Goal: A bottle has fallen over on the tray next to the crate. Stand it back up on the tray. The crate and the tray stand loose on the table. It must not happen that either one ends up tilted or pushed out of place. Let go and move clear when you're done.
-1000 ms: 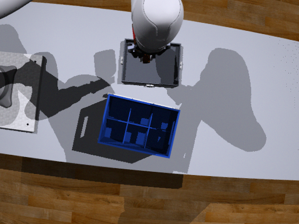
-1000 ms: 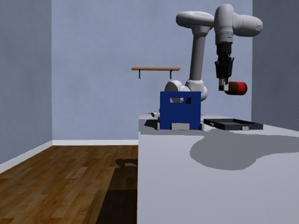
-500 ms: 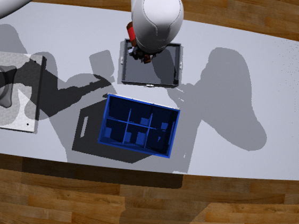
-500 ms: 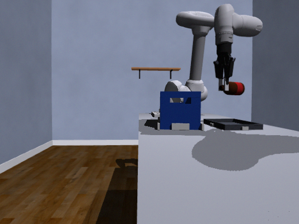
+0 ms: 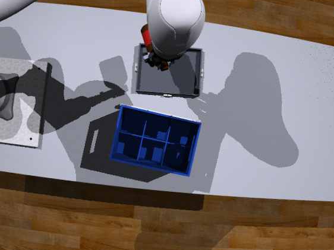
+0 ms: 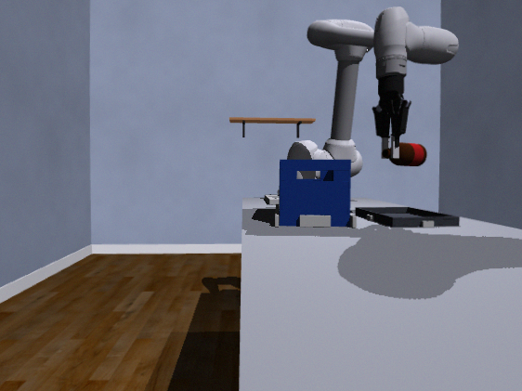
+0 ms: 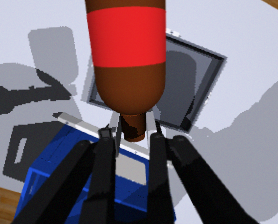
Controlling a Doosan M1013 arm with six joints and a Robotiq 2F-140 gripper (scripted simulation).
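The brown bottle [image 5: 146, 38] [image 6: 408, 154] [image 7: 127, 37] with a red band is in the air, lying about level. Its neck points toward the crate side and its base away from it. My gripper [image 6: 390, 150] [image 7: 133, 115] is shut on the bottle's neck, well above the tray. In the top view the arm hides part of the gripper and bottle. The dark grey tray [image 5: 151, 82] [image 6: 441, 221] [image 7: 205, 75] lies flat on the table with nothing seen in it; the arm covers its upper part in the top view.
The blue crate [image 5: 195, 149] [image 6: 316, 201] [image 7: 65, 145] with divided compartments stands beside the tray, slightly turned, a narrow gap between them. The arm's light base plate [image 5: 18, 66] is at the left in the top view. A wooden shelf [image 6: 272, 120] hangs on the back wall.
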